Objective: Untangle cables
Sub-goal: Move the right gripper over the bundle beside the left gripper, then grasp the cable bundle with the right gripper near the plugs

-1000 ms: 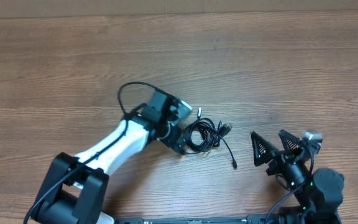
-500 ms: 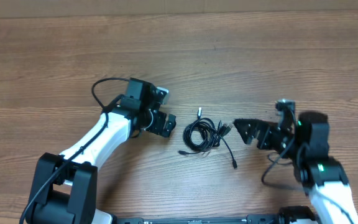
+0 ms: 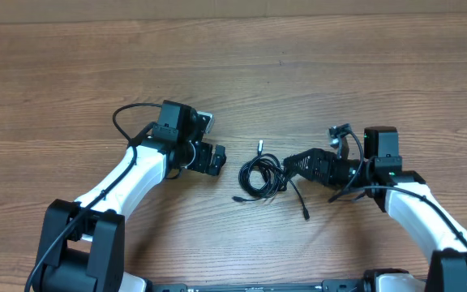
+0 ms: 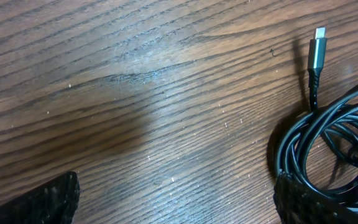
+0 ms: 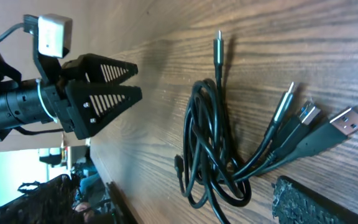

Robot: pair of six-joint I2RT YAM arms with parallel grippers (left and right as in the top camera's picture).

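Both arms flank the cables (image 3: 272,180), a small coiled black bundle lying on the table (image 3: 339,73) mid-scene. The left end effector (image 3: 216,159) sits just beside the coil on its side, spread wide and empty. The right end effector (image 3: 298,165) is near the fanned plug ends (image 5: 307,116) on the other side, also spread wide, gripping nothing. One silvery tip (image 4: 317,48) pokes out of the coil away from the robot, and one loose tail (image 3: 298,200) trails toward the robot's base. Judgement: the step in hand is the first grab, nothing separated yet. To do it well, the right should pick a single lead out of the fan, not the whole cluster; the plugs lie close together and wide jaws could sweep in several. The left should come down on the coil's outer loops and just pin them, so the pull has something to work against. Then draw apart low along the table and slow, watching for loops cinching into a knot; if the coil drags along whole, stop and regrip. The free silvery tip looks like an easier alternative start, it lies clear of the rest
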